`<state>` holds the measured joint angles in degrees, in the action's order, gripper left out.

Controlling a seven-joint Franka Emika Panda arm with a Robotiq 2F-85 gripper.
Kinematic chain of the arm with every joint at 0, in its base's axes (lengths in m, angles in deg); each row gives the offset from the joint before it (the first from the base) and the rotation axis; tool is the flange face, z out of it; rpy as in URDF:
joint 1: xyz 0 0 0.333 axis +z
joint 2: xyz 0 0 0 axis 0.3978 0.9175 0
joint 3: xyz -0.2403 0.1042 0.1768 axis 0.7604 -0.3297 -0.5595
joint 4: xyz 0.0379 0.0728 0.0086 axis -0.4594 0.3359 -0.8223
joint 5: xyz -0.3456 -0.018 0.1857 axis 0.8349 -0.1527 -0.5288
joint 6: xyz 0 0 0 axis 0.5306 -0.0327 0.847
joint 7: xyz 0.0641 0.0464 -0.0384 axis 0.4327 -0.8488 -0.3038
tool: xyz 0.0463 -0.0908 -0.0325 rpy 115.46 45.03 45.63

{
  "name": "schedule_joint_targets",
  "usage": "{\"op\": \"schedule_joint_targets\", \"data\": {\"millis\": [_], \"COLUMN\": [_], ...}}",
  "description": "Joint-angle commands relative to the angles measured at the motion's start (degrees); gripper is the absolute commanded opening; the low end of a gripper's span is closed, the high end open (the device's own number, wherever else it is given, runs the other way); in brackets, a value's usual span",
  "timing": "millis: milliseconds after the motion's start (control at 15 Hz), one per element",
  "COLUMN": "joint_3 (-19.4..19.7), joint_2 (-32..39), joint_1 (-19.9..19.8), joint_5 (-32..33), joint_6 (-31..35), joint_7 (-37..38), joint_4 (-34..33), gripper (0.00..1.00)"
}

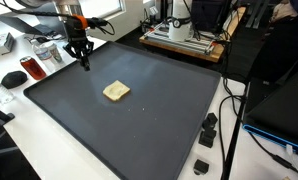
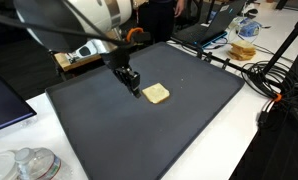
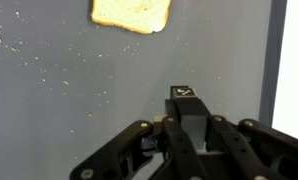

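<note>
Wrist view shows the slice of toast [image 3: 131, 13] at the top edge, cut off by the frame: a flat, roughly square piece with rounded corners, pale golden and porous, lying on a matte dark grey mat [image 3: 59, 100] speckled with pale crumbs. In both exterior views the toast [image 1: 116, 91] [image 2: 156, 94] lies flat near the middle of the mat, apart from everything else.

The pincer [image 3: 185, 98] comes in from the bottom of the wrist view, black and angular, its two fingers slightly apart, not fully closed; there may be something small between them. In an exterior view the pincer [image 1: 85, 64] hangs over the mat's far corner, clear of the toast, and in an exterior view the pincer [image 2: 133, 88] stands just beside the slice, though touching or not cannot be told there.

The mat [image 1: 169, 120] is a large, smooth rectangular sheet with a slightly raised rim, covering most of the white bench [image 1: 59, 160]. Beside the mat on the bench sit a red, rounded container [image 1: 31, 68] and black cables [image 1: 229, 130]. In an exterior view clear plastic bottles stand near the mat's corner.
</note>
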<state>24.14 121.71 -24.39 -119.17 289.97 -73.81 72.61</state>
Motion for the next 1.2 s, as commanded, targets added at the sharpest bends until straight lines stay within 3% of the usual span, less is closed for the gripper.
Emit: {"op": "schedule_joint_targets", "data": {"millis": [0,600,1133], "joint_3": [4.7,9.9,7.6], "joint_2": [-9.7,-27.7,-46.7], "joint_1": [-0.2,3.2,7.8], "joint_5": [1.3,-0.4,-8.1], "joint_6": [-4.2,-12.6,-19.3], "joint_7": [0.9,-5.3,-15.7], "joint_4": [13.0,39.0,62.8], "gripper": [0.05,0.05,0.05]}}
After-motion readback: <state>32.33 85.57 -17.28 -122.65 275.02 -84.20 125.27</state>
